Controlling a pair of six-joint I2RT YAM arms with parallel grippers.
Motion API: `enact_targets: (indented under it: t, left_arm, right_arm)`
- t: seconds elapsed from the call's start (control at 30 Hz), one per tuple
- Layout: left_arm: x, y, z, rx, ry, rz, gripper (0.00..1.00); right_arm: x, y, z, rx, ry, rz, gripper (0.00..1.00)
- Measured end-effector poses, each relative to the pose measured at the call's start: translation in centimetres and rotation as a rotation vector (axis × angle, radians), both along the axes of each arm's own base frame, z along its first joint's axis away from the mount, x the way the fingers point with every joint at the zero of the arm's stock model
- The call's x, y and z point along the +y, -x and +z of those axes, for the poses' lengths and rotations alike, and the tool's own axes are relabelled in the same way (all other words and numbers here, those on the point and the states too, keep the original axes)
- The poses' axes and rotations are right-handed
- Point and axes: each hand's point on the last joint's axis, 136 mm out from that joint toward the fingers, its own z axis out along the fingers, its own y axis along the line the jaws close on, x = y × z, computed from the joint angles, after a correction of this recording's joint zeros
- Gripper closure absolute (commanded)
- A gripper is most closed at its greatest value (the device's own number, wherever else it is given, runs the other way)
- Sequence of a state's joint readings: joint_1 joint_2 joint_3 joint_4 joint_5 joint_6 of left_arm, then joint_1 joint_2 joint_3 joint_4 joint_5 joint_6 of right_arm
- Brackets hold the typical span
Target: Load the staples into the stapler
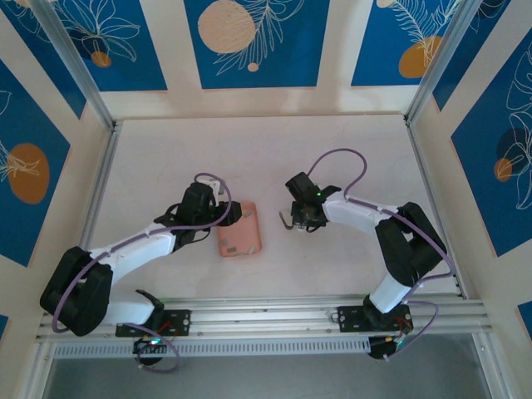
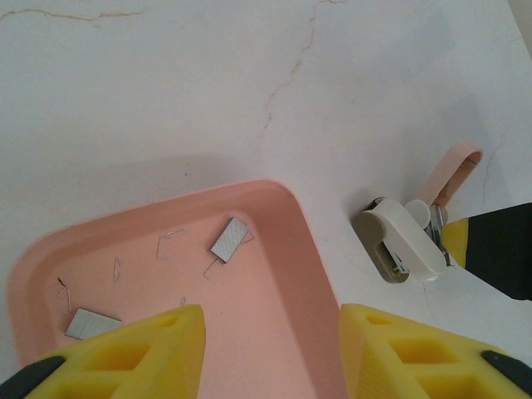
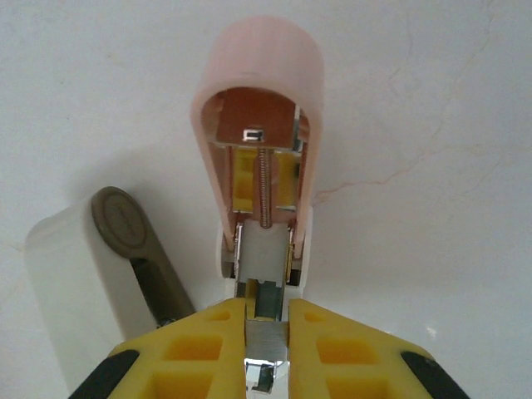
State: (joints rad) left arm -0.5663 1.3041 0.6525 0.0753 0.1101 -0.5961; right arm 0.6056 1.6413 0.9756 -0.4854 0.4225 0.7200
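My right jaws are clamped on the stapler [image 3: 258,62], whose pink lid is hinged up. My left jaws stand apart, holding nothing, above the pink tray [image 2: 293,229] on the desk [image 2: 166,83]. The staples [image 2: 229,239] lie inside that tray, two grey strips among loose ones.

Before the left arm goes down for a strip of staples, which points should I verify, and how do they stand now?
1. The stapler has its lid swung up: ok.
2. The right gripper has its jaws shut on the stapler's metal base: ok.
3. The left gripper has its jaws apart with nothing between them: ok.
4. The staples lie in the pink tray, two strips plus loose ones: ok.
5. The magazine is free to take a strip: cannot tell.
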Motion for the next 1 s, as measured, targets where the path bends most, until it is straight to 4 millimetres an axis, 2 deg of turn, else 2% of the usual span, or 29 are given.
enact_targets:
  t: [0.33,0.5,0.73,1.0]
  left_arm:
    - [0.0,0.0,0.0,0.0,0.0,0.0,0.55]
    - [0.0,0.0,0.0,0.0,0.0,0.0,0.55]
    - [0.0,0.0,0.0,0.0,0.0,0.0,0.55]
    - [0.0,0.0,0.0,0.0,0.0,0.0,0.55]
  right_arm:
    - [-0.1,0.1,-0.7,0.024,0.003,-0.002,0.83]
    - [0.0,0.0,-0.1,0.01,-0.004,-0.002,0.82]
    - [0.2,-0.7,1.9,-0.04,-0.039,-0.008,0.82]
    - [0.4,-0.8,1.7,-0.031,-0.046,-0.003,0.82]
